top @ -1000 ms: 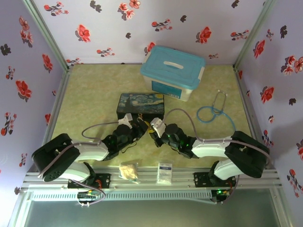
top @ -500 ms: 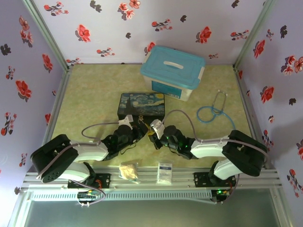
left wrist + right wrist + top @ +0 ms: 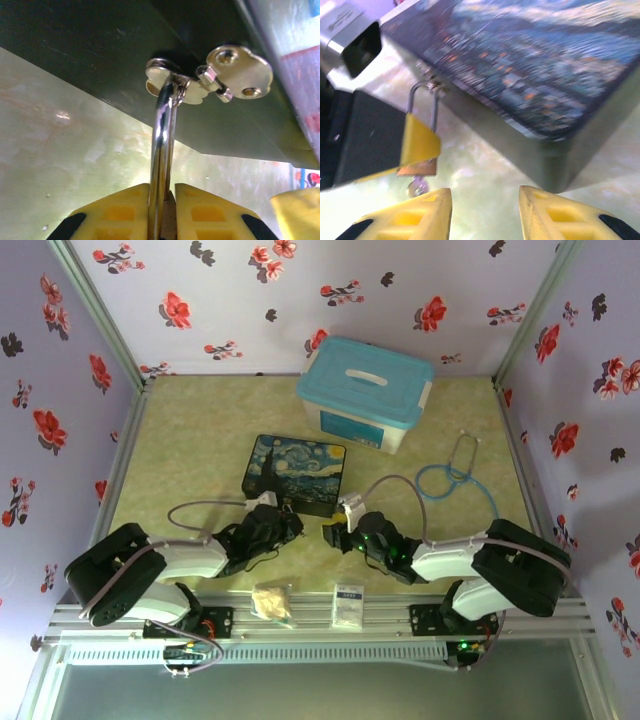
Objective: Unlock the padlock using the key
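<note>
My left gripper (image 3: 162, 192) is shut on the padlock; its brass body (image 3: 171, 220) sits between the yellow fingers (image 3: 122, 212). The silver shackle (image 3: 163, 145) runs up through the hasp (image 3: 172, 85) of the dark painted box (image 3: 295, 472). In the right wrist view the padlock (image 3: 418, 167) hangs from the box's front with a left finger over it. The key (image 3: 416, 188) sticks out of its underside. My right gripper (image 3: 482, 200) is open just in front of it, with nothing between its fingers. Seen from above, the left gripper (image 3: 287, 525) and right gripper (image 3: 333, 536) face each other before the box.
A blue-lidded plastic bin (image 3: 365, 392) stands behind the painted box. A blue stethoscope (image 3: 455, 475) lies at the right. A white card (image 3: 348, 605) and a crumpled beige item (image 3: 272, 600) lie on the near rail between the arm bases.
My right gripper has opened, let go of the key, and drawn back to the right. The left gripper, still holding the padlock, has shifted slightly nearer, and the box turned a little.
</note>
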You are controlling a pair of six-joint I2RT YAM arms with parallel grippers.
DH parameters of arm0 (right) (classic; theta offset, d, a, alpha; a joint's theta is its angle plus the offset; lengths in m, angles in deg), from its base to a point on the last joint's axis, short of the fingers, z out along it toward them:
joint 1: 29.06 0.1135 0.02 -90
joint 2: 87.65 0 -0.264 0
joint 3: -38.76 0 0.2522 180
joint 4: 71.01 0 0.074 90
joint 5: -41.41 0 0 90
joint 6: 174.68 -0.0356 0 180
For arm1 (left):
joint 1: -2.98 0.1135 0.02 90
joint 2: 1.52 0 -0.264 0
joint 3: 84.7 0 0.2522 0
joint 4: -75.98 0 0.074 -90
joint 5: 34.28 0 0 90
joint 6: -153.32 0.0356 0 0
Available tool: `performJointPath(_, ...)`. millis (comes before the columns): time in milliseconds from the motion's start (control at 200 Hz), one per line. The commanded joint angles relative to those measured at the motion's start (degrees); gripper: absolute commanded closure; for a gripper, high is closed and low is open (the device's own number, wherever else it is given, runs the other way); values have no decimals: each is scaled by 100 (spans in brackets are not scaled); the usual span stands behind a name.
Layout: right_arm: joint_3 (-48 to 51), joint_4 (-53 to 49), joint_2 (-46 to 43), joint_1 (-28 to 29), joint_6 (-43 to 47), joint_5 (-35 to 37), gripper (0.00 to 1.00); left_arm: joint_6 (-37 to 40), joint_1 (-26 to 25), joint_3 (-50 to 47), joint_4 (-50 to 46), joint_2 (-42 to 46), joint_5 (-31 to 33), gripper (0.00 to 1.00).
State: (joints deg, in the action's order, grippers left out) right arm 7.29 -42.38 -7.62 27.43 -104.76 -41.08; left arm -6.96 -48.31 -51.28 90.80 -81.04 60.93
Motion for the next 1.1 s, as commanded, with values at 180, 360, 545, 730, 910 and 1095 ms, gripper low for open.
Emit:
performJointPath(180, -575, -922, -77, -36, -628, 1710, 66, 875, 137, 458, -1646, 51, 52, 83)
performJointPath(360, -357, -638, -84, -46, -956, 1807, 68, 1509, 138, 1025, -2950, -36, 331, 83)
performJointPath(545, -37, -230, -217, -96, -1178, 1834, 72, 1777, 88, 1396, -3583, -348, 442, 82)
performJointPath(730, -57, -583, -390, -94, -1173, 1985, 76, 1840, 84, 1494, -3863, -444, 621, 79)
performJointPath(910, -54, -684, -472, -96, -1122, 2144, 76, 1866, 45, 1597, -3945, -642, 641, 80)
performJointPath(1095, -94, -737, -352, -101, -1116, 2126, 77, 1969, -81, 1919, -4517, -812, 1048, 79)
